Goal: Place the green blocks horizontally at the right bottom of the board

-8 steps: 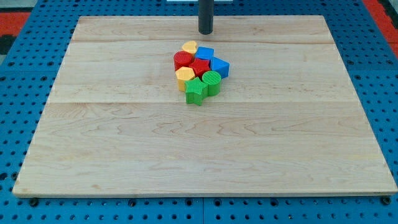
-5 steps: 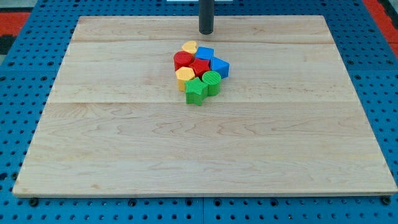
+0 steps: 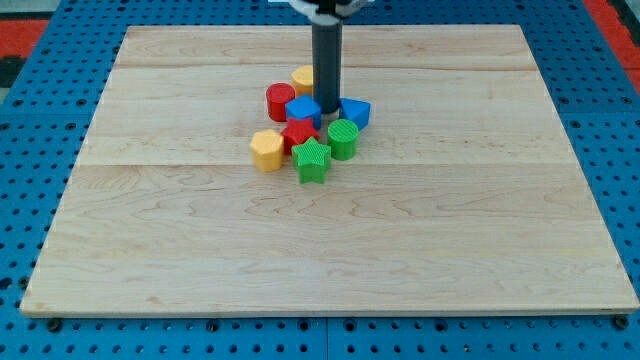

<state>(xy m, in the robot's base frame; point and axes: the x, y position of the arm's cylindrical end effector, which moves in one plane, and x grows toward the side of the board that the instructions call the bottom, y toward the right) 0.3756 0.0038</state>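
Note:
A green star block [image 3: 312, 160] and a green cylinder [image 3: 343, 139] lie near the middle of the wooden board [image 3: 330, 250], at the bottom edge of a loose cluster. My tip [image 3: 329, 122] stands inside the cluster, just above the green cylinder's left side, between a blue block [image 3: 303, 109] and another blue block [image 3: 356, 113]. A red star block [image 3: 298, 135] sits just left of the tip, above the green star.
A red cylinder [image 3: 280, 101] and a yellow block [image 3: 303, 77] lie at the cluster's top left, the yellow one partly behind the rod. Another yellow block [image 3: 266, 150] sits apart at the left. Blue pegboard surrounds the board.
My tip has moved level from behind the cluster into its middle. The blocks have spread: the yellow block and red cylinder slid left, the green star moved down a little.

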